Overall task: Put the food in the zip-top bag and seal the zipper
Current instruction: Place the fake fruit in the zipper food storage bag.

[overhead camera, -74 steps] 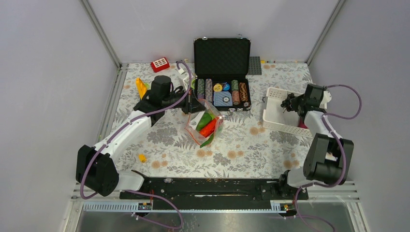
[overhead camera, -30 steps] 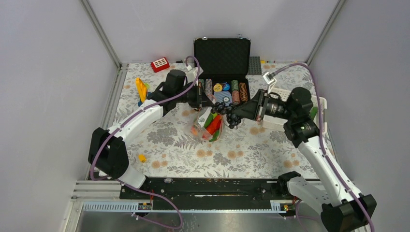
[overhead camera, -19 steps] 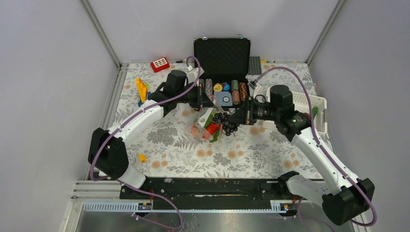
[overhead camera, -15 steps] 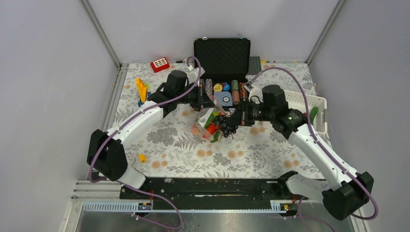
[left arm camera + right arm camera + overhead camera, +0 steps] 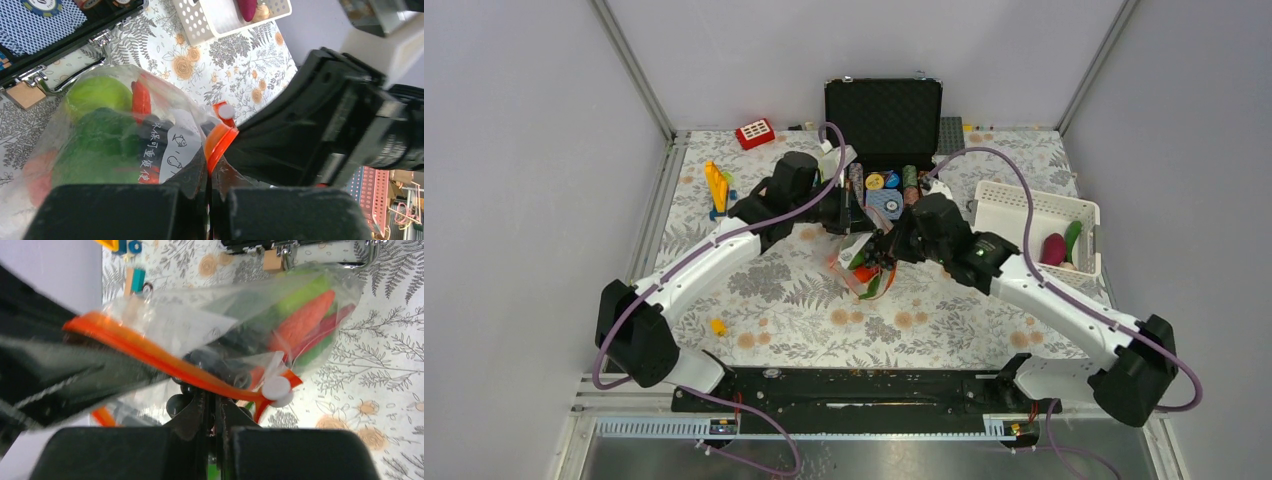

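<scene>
The clear zip-top bag (image 5: 860, 268) hangs at the table's middle with green (image 5: 97, 95), orange (image 5: 300, 320) and red toy food inside. My left gripper (image 5: 852, 222) is shut on the bag's mouth edge, pinching the orange-red zipper (image 5: 218, 145) strip. The zipper (image 5: 150, 352) bows open, with its white slider (image 5: 277, 388) at one end. My right gripper (image 5: 886, 248) is shut on a dark grape bunch (image 5: 179, 402) and sits right at the bag's mouth, just below the strip. Most of the bunch is hidden by the jaws and the bag.
An open black case (image 5: 884, 120) of poker chip stacks stands just behind the bag. A white perforated basket (image 5: 1024, 205) at right holds a magenta food (image 5: 1054, 247) and a green one (image 5: 1074, 237). A red block (image 5: 754, 133), yellow toy (image 5: 716, 183) and small yellow piece (image 5: 717, 326) lie at left.
My right arm swung left from the basket, carrying the dark grape bunch to the bag's mouth. My left gripper kept hold of the bag's edge and shifted slightly right.
</scene>
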`<action>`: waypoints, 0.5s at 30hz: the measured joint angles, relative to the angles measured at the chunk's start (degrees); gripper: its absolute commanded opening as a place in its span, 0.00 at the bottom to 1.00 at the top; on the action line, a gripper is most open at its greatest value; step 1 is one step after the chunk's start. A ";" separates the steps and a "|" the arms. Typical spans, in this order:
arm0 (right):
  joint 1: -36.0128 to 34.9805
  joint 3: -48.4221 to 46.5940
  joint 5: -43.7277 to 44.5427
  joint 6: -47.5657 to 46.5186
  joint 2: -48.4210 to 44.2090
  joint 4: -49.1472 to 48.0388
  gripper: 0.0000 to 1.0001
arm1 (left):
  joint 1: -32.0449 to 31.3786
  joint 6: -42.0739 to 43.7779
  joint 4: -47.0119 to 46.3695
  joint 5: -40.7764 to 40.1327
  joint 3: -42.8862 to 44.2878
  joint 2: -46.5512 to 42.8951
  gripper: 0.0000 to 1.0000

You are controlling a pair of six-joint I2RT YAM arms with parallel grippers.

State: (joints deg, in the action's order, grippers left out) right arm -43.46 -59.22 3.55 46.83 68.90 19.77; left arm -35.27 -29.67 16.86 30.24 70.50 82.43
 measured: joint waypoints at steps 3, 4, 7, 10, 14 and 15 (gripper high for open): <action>-1.31 1.16 4.72 1.84 3.04 -3.67 0.00 | -0.52 -0.63 0.28 0.11 -0.02 0.00 0.00; -1.75 1.53 6.47 2.23 4.11 -4.63 0.00 | -0.70 -0.85 0.28 0.09 -0.02 0.00 0.00; -2.64 2.43 11.26 2.69 6.43 -6.38 0.00 | -1.31 -1.55 0.33 0.07 -0.17 -0.24 0.00; -2.95 3.21 14.86 2.89 8.11 -7.34 0.03 | -1.73 -2.10 0.66 0.00 -0.55 -0.90 0.00; -3.21 3.93 16.55 2.32 8.83 -7.98 0.21 | -1.77 -2.84 0.98 -0.76 -1.29 -2.03 0.00; -3.32 3.93 16.74 1.95 8.83 -8.11 0.28 | -1.77 -3.04 1.07 -0.98 -1.49 -2.27 0.00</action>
State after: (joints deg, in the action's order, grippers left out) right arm -46.78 -55.29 20.29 48.77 77.73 11.66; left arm -37.04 -32.71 17.93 29.26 69.01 80.16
